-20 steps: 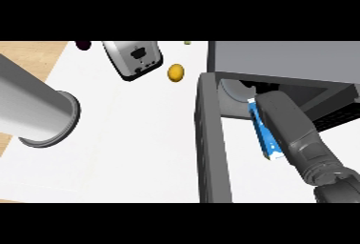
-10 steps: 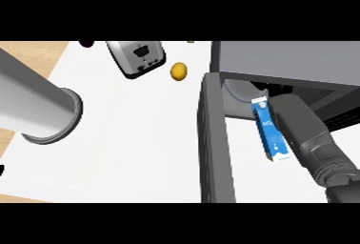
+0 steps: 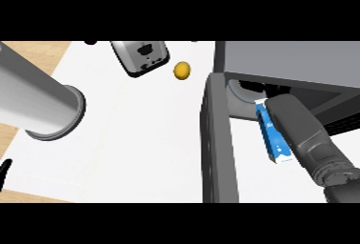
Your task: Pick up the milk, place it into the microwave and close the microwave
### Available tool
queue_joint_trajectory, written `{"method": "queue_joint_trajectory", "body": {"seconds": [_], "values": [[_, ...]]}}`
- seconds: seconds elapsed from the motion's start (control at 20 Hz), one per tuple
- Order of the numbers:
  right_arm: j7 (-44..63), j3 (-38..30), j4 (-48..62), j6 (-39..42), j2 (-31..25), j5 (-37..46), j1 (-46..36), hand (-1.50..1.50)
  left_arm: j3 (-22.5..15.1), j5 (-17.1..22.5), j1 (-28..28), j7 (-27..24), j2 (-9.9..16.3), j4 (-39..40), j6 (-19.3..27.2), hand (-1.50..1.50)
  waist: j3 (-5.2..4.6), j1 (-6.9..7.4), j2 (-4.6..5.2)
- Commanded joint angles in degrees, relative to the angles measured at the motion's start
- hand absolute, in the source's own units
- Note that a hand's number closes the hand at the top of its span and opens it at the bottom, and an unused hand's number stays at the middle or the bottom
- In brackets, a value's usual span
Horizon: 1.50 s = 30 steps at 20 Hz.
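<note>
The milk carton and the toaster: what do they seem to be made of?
The milk carton looks like printed cardboard: flat blue and white faces with sharp folded edges, though a coated surface cannot be ruled out. The toaster looks like brushed or polished metal, since its silver-grey shell shows soft light gradients, with dark slots on top that may be plastic.

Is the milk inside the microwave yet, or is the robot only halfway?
Not even halfway. So far: the milk is still on the counter, beside the right arm. In hand: that arm is at the microwave opening, with the carton's top near the cavity and most of it outside; the right hand itself is hidden. Left: pick up the milk, put it inside, let go, pull back, then swing the open door shut.
</note>
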Motion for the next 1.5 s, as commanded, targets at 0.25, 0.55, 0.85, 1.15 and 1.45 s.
{"method": "queue_joint_trajectory", "body": {"seconds": [0.25, 0.55, 0.85, 1.15, 1.45], "values": [[-0.1, 0.7, -0.6, -2.9, 2.0, 1.1, -0.9, -1.50, -1.2, -2.3, -2.1, -0.2, -0.9, 0.7, 1.3, -1.50, 0.03, 0.38, 0.03], [0.1, 1.0, -0.4, -1.7, 3.1, 1.5, -0.7, -1.50, -0.7, -2.0, -3.4, -0.8, -0.2, 2.8, 0.8, -1.50, -0.05, -0.79, -0.48], [0.4, 1.0, -0.6, -1.9, 4.5, 1.7, -1.1, -1.50, -0.7, -1.9, -2.7, -2.1, -0.5, 3.3, -0.3, -1.50, -0.10, -0.62, -0.73], [-1.3, 0.2, -1.4, 1.0, 4.1, 1.1, 0.7, -1.50, -1.0, -3.3, -0.8, -2.3, -1.6, 1.7, 0.2, -1.50, -0.04, -1.84, -1.31], [-1.9, -0.7, -1.9, 2.8, 4.6, 0.4, 0.7, -1.50, -0.5, -4.7, -2.1, -4.2, -1.9, 3.1, 0.9, -1.50, -0.12, -2.85, -1.70]]}}
